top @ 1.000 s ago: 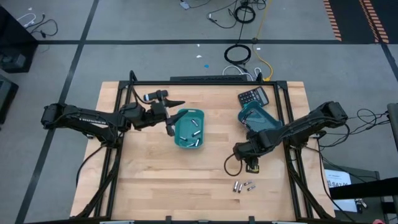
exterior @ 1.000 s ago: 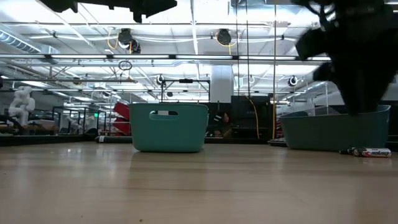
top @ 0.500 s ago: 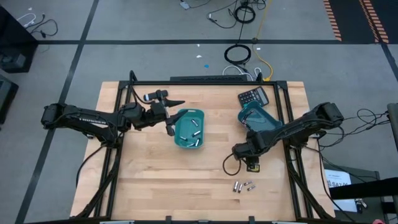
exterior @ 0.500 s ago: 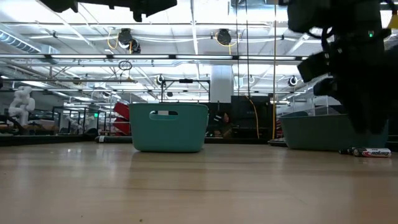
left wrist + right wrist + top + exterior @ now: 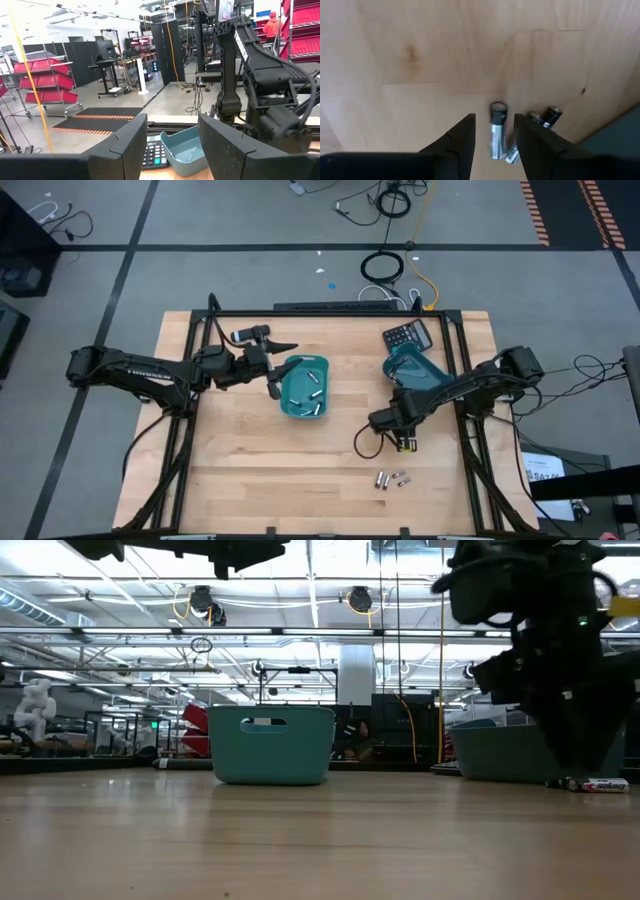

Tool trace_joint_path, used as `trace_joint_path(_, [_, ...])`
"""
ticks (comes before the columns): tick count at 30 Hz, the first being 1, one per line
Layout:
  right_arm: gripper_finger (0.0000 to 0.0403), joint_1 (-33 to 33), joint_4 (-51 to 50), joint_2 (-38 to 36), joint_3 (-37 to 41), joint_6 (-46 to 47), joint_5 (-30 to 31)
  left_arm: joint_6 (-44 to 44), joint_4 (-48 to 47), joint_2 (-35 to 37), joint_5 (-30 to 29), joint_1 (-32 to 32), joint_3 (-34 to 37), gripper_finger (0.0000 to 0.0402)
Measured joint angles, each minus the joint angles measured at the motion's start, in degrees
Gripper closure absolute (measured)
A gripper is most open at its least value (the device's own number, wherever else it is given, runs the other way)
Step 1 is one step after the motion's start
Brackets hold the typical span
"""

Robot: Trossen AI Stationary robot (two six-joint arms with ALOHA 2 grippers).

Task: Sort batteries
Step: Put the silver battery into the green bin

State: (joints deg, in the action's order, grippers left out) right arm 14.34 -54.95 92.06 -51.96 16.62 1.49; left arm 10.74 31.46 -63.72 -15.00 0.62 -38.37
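Observation:
A few small silvery-and-dark batteries lie loose on the wooden table near its front right; the low view shows them lying on their sides. My right gripper points down above them, open. One battery shows in the gap between its fingers and another lies just outside it; the gripper touches neither. More batteries lie in the left teal bin. My left gripper hangs open and level beside that bin's left rim, nothing between its fingers.
A second teal bin stands right of centre, with a dark calculator behind it at the far edge. A black cable loop hangs beside my right gripper. Bare wood lies across the table's near left and middle.
My right gripper has sunk toward the table and the loose batteries. The batteries and bins have kept their places.

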Motion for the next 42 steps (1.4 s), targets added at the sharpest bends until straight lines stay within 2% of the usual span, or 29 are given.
trace_joint_path(9, [0.0277, -2.91, 1.83, 1.22, 1.07, -2.86, -3.27, -0.44, -2.32, -0.02, 0.02, 0.00, 0.00, 0.0215])
trace_joint_path(21, [0.0278, -2.27, 5.51, 3.82, 4.35, -2.97, -3.24, -1.35, -3.75, -0.02, -0.02, 0.00, 0.00, 0.0215])
trace_joint_path(24, [0.0295, -2.23, 5.60, 3.99, 4.34, -3.69, -2.49, -1.35, -3.52, 0.00, -0.02, 0.00, 0.00, 0.0215])
trace_joint_path(30, [0.0380, -2.24, 5.92, 4.01, 4.37, -4.69, -2.50, -1.35, -3.50, -0.01, -0.04, 0.00, 0.00, 0.0215])
trace_joint_path(37, [0.0381, -2.29, 5.52, 4.32, 2.93, -5.74, -2.74, -1.41, -3.51, -0.02, -0.07, 0.00, 0.00, 0.0215])
trace_joint_path(42, [0.0381, -2.51, 6.49, 4.72, -0.17, -9.32, 1.44, -3.37, -3.51, -0.02, -0.04, 0.00, 0.01, 0.0215])
